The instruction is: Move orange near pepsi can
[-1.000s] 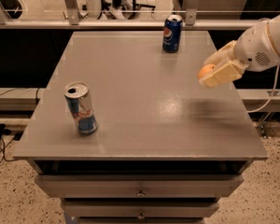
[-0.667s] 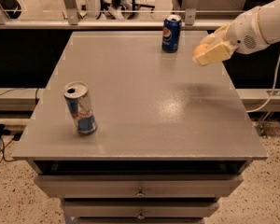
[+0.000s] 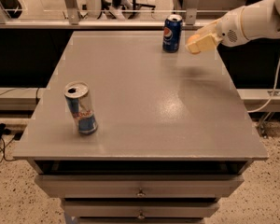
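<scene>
Now the gripper (image 3: 199, 43), its jaws closed on the orange (image 3: 192, 38), has travelled from the right side of the table (image 3: 144, 106) to just beside the pepsi can (image 3: 172, 33), so only lowering and release appear to remain.

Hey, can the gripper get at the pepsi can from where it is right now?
Probably yes. The gripper, holding the orange, hangs close beside the pepsi can with only bare table between them; the silver-and-blue can stands far off.

Tool (image 3: 196, 44) — just rt of pepsi can (image 3: 172, 33)
</scene>
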Available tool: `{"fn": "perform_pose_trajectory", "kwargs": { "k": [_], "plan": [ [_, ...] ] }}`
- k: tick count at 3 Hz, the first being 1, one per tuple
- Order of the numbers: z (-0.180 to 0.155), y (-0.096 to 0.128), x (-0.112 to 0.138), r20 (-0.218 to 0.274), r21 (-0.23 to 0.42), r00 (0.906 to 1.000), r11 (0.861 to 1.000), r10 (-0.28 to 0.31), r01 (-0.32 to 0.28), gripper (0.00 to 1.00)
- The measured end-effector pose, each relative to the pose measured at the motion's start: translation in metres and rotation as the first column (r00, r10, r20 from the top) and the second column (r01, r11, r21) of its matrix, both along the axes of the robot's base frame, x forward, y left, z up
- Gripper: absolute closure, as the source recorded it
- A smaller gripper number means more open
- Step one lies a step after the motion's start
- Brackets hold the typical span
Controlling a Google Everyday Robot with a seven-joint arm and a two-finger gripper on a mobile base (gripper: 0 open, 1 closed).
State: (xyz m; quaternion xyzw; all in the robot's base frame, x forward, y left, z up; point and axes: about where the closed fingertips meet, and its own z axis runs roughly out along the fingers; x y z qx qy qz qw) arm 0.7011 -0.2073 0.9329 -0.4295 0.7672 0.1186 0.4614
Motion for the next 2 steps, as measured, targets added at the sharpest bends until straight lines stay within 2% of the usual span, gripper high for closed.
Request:
{"fn": "perform_pose_trajectory", "kwargs": {
  "k": [2],
  "plan": [
    [-0.028, -0.002, 0.05, -0.001, 0.08, 0.9943, 0.991, -0.107, 0.107, 1.0]
  ]
}}
